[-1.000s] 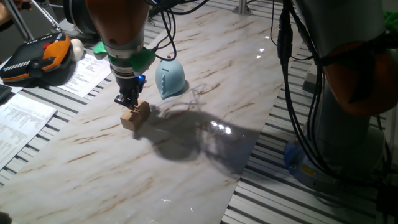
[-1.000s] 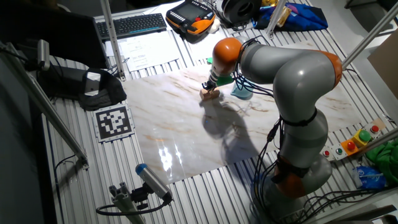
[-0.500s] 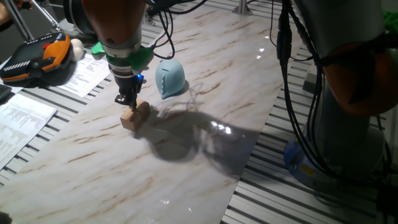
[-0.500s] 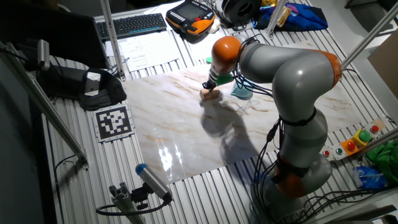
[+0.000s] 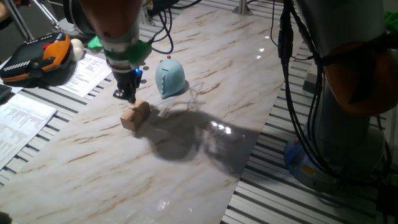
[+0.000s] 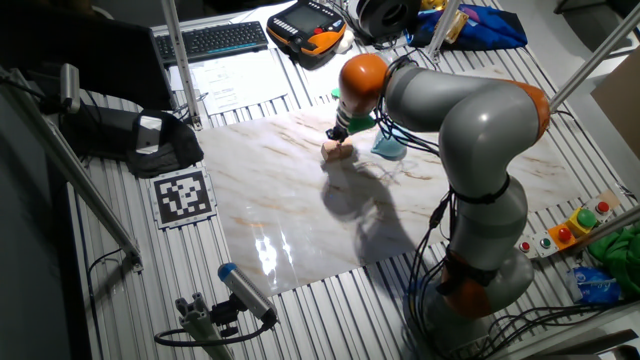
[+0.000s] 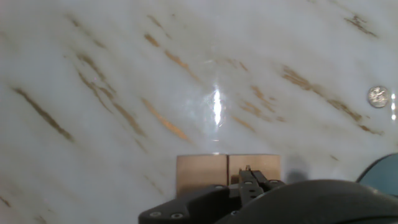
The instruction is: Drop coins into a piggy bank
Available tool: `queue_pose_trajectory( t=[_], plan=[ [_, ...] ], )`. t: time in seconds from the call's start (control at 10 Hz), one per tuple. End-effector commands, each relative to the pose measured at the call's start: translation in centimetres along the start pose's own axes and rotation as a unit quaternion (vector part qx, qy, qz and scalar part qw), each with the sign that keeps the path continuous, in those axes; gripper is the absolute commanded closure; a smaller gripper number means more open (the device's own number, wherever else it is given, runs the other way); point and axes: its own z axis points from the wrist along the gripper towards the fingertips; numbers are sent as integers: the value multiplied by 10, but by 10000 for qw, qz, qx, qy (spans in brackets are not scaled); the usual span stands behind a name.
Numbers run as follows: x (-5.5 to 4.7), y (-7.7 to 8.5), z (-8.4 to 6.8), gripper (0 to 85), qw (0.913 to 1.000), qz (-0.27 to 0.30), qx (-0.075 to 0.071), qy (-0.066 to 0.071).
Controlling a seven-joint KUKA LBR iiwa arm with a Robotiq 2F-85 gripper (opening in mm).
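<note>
The light blue piggy bank [image 5: 170, 78] stands on the marble tabletop; it also shows in the other fixed view [image 6: 388, 146], and its edge shows at the lower right of the hand view [image 7: 382, 172]. My gripper [image 5: 127, 95] hangs just above and left of two tan wooden blocks [image 5: 135, 116], clear of them, with its fingers close together. I cannot see whether anything thin is pinched between them. In the hand view the gripper [image 7: 248, 174] is over the blocks [image 7: 211, 169], and one small round coin [image 7: 377, 96] lies flat on the marble at the far right.
An orange and black teach pendant [image 5: 37, 57] and printed papers [image 5: 22, 115] lie left of the marble slab [image 5: 205, 155]. Cables and the arm's grey base [image 6: 480, 250] stand at the right. A keyboard [image 6: 210, 40] lies at the back.
My gripper has risen off the wooden blocks and shifted slightly away from them. The blocks and the piggy bank have not moved.
</note>
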Motion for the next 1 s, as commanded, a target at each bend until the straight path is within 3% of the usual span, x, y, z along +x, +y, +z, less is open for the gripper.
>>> queue_pose_trajectory(
  t=[0.0, 0.2, 0.3, 0.6, 0.9],
  plan=[
    [-2, -5, -8, 850, 10000, 3, 0, 1],
    [-3, -19, -20, 850, 10000, -76, -35, -55],
    [-1, -23, -25, 850, 10000, -76, 17, -45],
    [6, -43, -39, 850, 9999, -84, 127, 59],
    [16, -56, -46, 850, 9999, -25, 95, 119]
  ],
)
